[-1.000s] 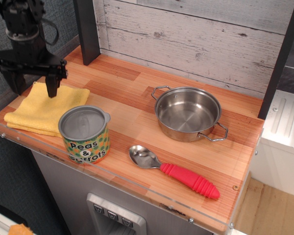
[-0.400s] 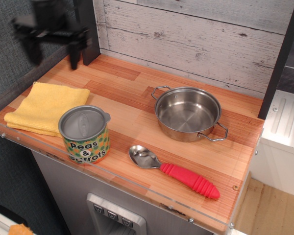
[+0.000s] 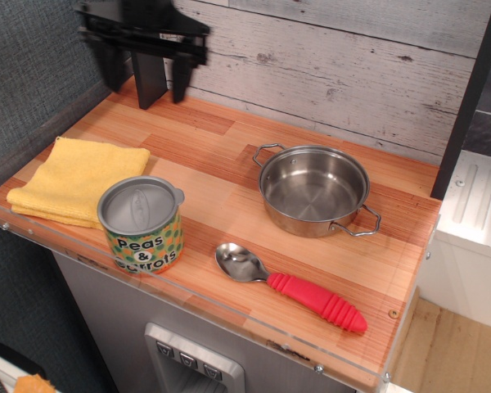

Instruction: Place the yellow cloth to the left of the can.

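The yellow cloth (image 3: 74, 180) lies folded flat at the counter's front left corner. The can (image 3: 141, 224), with a grey lid and a "Peas & Carrots" label, stands upright just right of the cloth, touching or slightly overlapping its edge. My gripper (image 3: 145, 75) is black and hangs high above the back left of the counter, far from the cloth. Its two fingers are spread apart and hold nothing. It is blurred by motion.
A steel pot (image 3: 313, 188) with two handles stands at centre right. A spoon with a red handle (image 3: 290, 286) lies in front of it. A dark post (image 3: 147, 53) stands at the back left, a plank wall behind.
My gripper has risen off the cloth and moved up and to the right toward the back left post. The cloth, can, pot and spoon have not moved.
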`<state>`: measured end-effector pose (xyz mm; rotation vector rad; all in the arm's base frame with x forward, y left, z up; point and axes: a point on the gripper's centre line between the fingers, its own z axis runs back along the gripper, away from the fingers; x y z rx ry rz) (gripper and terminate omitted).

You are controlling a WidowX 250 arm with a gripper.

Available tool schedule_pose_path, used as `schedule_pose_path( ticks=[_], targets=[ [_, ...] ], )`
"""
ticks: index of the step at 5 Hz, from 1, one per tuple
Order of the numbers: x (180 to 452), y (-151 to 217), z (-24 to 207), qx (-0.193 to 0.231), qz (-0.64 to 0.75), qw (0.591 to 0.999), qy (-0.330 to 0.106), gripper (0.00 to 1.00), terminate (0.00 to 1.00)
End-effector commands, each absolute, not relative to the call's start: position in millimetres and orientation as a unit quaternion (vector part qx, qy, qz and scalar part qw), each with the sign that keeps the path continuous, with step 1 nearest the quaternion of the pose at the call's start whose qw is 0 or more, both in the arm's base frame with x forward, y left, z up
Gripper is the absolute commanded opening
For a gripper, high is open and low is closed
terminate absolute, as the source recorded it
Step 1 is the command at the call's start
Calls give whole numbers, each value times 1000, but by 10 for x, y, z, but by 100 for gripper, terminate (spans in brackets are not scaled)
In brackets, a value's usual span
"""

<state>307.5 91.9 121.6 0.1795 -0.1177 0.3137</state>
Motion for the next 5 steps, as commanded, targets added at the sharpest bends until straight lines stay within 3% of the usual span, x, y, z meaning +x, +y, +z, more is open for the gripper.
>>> schedule_pose_path(
  ticks=[1, 3, 4, 5],
  targets=[
    [3085, 336, 1330, 82, 91, 990, -66, 100, 0],
    [3002, -117, 1300, 62, 20, 996, -67, 100, 0],
    [3002, -117, 1300, 62, 20, 996, -67, 100, 0],
    [3002, -117, 1300, 62, 20, 996, -67, 100, 100]
  ],
)
